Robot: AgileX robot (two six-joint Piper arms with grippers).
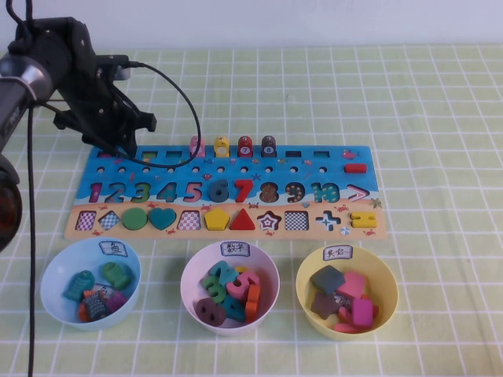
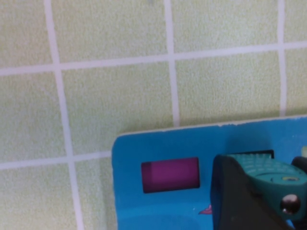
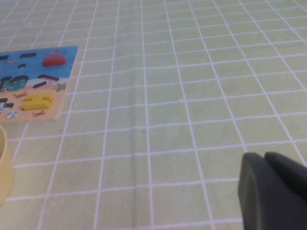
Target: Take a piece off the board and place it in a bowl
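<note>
The left gripper point(image 1: 126, 149) is at the far-left corner of the board point(image 1: 228, 228), its fingers clamped on the piece point(image 2: 268, 172), which sits between them right over the top row of slots. The piece seems to stand upright, rounded top up, long axis vertical, though little of it shows. The bowl point(image 1: 55, 271) lies on the near side of the board, almost straight toward the robot from the grip. The right gripper point(image 3: 276, 191) hovers over bare cloth off the board's right; its fingers are shut on nothing.
</note>
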